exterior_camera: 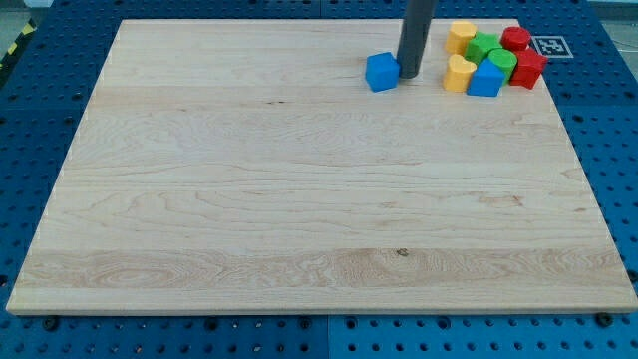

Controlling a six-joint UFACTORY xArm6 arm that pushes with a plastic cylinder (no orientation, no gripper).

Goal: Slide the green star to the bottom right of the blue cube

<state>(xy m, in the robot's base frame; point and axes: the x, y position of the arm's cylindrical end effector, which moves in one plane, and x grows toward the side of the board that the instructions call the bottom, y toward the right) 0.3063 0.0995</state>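
The blue cube (381, 72) sits near the view's top, right of centre, on the wooden board (299, 199). My tip (410, 76) rests just at the cube's right side, touching or nearly touching it. The green star (482, 46) lies in a cluster at the view's top right, between a yellow block (461, 37) and a red block (515, 40). A second green block (502, 62) sits just below and right of the star.
The cluster also holds a yellow block (459, 74), a blue block (485, 80) and a red block (529, 69). A white marker tag (547, 46) lies beyond the board's top right corner. Blue pegboard surrounds the board.
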